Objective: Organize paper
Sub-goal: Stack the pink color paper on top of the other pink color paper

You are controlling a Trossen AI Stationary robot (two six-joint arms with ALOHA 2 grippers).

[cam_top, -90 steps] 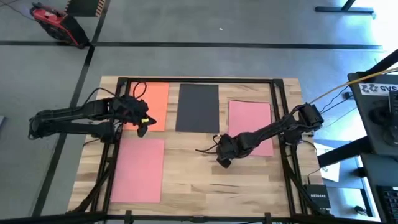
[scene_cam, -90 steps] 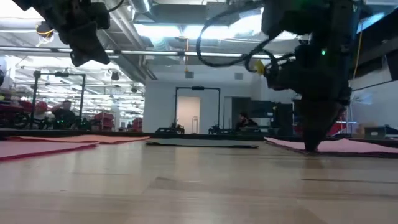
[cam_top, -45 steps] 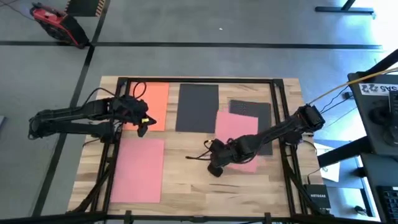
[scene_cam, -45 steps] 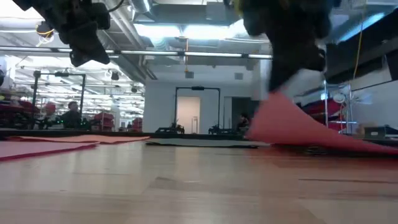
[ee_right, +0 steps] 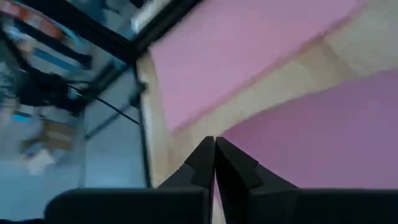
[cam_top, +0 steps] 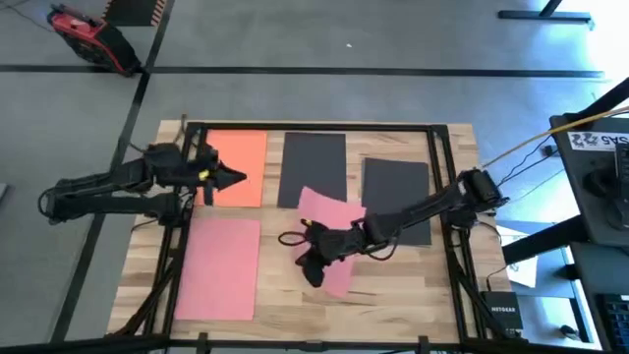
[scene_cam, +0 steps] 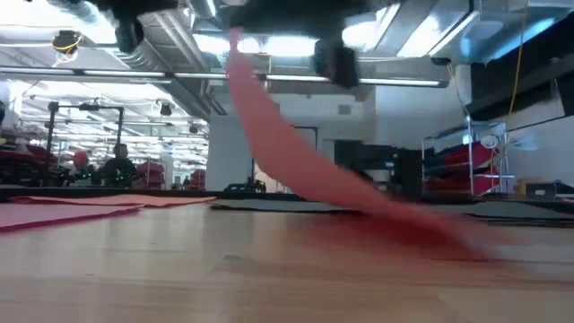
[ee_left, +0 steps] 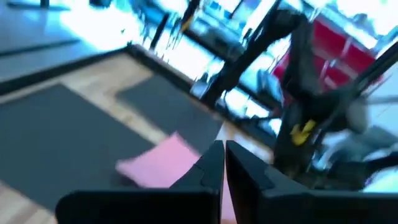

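The right gripper [cam_top: 313, 271], pinching a pink sheet [cam_top: 329, 228] by its edge, should carry it low toward the other pink sheet [cam_top: 218, 266] and square the edges. The left gripper [cam_top: 239, 178] hangs closed over the orange sheet [cam_top: 240, 157].

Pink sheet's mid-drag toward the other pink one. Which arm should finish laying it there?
Right. The right gripper is shut on the dragged pink sheet, one end lifted, near the pink sheet lying front-left. The left gripper hangs shut over the orange sheet, holding nothing.
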